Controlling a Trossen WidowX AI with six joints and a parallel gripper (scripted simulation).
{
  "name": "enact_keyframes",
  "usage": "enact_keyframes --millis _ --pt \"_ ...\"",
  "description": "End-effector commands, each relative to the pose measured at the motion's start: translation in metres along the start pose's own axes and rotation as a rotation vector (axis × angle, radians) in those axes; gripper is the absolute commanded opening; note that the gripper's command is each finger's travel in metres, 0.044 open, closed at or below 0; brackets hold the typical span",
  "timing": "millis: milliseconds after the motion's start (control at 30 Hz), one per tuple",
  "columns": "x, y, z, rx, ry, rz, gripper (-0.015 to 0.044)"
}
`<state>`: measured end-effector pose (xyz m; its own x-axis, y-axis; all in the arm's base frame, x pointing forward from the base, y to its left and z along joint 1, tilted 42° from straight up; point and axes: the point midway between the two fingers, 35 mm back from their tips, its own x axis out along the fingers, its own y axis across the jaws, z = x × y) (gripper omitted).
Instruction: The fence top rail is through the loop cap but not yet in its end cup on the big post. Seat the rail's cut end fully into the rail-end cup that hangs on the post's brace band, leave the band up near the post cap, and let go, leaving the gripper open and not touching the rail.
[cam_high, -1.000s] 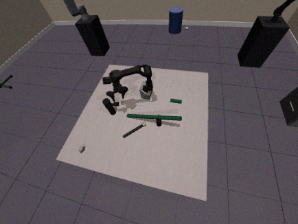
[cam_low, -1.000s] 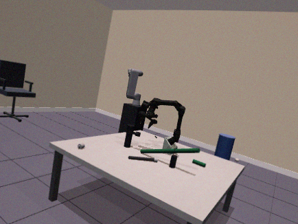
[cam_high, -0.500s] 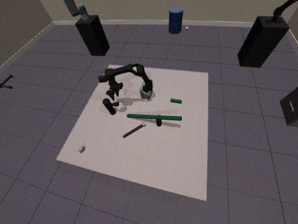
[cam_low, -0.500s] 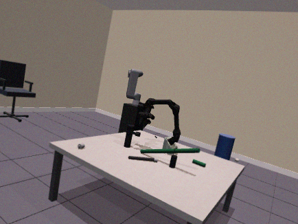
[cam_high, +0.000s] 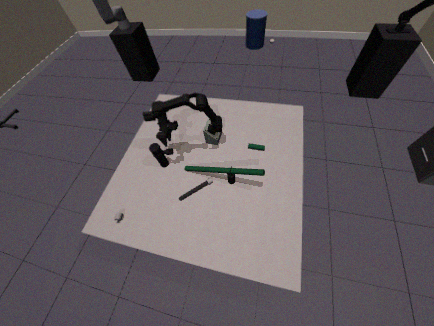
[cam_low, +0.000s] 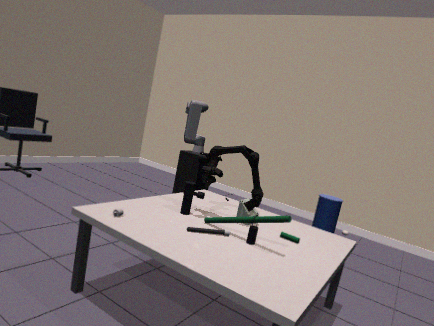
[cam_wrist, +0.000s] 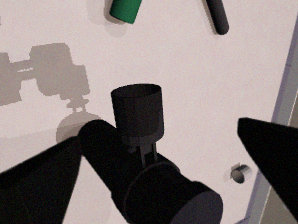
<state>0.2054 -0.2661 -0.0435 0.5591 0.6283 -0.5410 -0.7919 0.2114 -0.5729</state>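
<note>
Rail waits outside its cup as spread jaws hover at the big post

The green rail (cam_high: 224, 170) (cam_low: 247, 219) (cam_wrist: 126, 9) lies across the small post (cam_high: 231, 178) (cam_low: 252, 235) above the desk (cam_high: 240, 240) (cam_low: 210, 252) (cam_wrist: 200, 85), its near end apart from the rail-end cup (cam_high: 169, 151) (cam_low: 199, 195) (cam_wrist: 138, 117). That cup sticks out sideways from the big post (cam_high: 157, 153) (cam_low: 186, 199) (cam_wrist: 100, 150). The jaws (cam_high: 169, 138) (cam_low: 216, 180) stand spread, pinching nothing, above the big post. A dark rod (cam_high: 194, 190) (cam_low: 206, 230) (cam_wrist: 218, 17) lies near the rail.
</note>
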Motion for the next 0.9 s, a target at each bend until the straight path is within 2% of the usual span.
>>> enact_keyframes --millis 0,867 --pt "0.023 0.013 0.002 -0.005 -0.025 -0.002 0.0440" --pt "0.057 0.012 0.001 -0.016 -0.018 0.005 0.0440"
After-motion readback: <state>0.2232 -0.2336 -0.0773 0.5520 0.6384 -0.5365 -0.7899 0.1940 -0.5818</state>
